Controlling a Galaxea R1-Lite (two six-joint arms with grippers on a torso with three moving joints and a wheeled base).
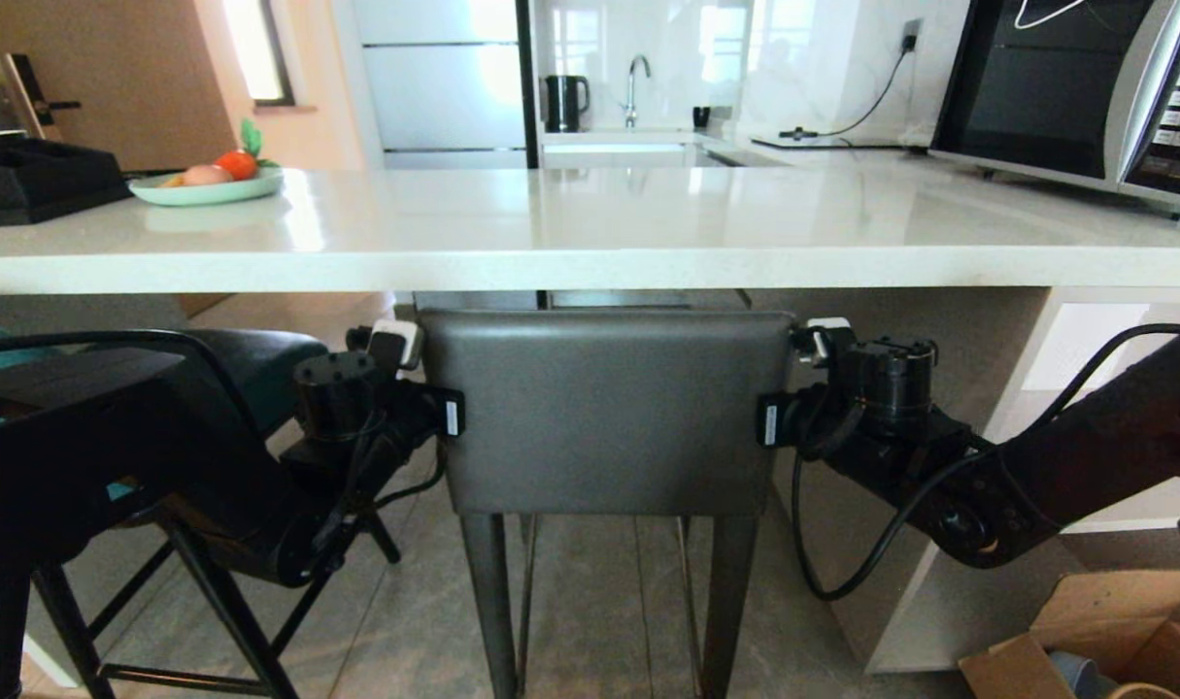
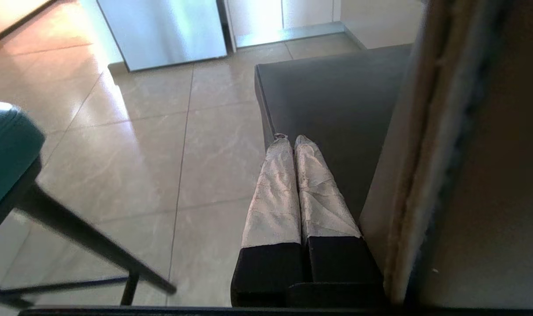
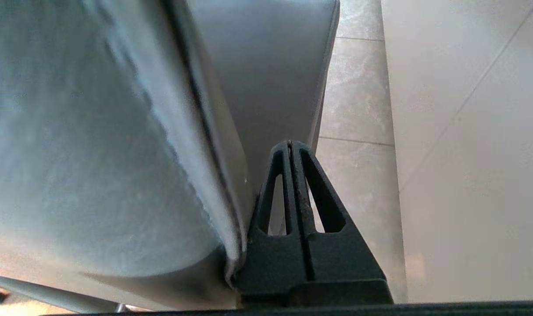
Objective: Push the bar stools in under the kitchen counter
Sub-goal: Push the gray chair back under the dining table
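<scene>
Both grippers, left gripper [image 1: 451, 416] and right gripper [image 1: 770, 424], fingers pressed together, flank my grey stool [image 1: 607, 408] backrest under the kitchen counter [image 1: 590, 254] edge; seems stiff, tall, tippy: push low and evenly.

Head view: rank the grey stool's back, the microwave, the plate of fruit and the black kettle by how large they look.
1. Grey stool's back
2. Microwave, partly cut off by the frame
3. Plate of fruit
4. Black kettle, though it stands farthest from the camera
</scene>
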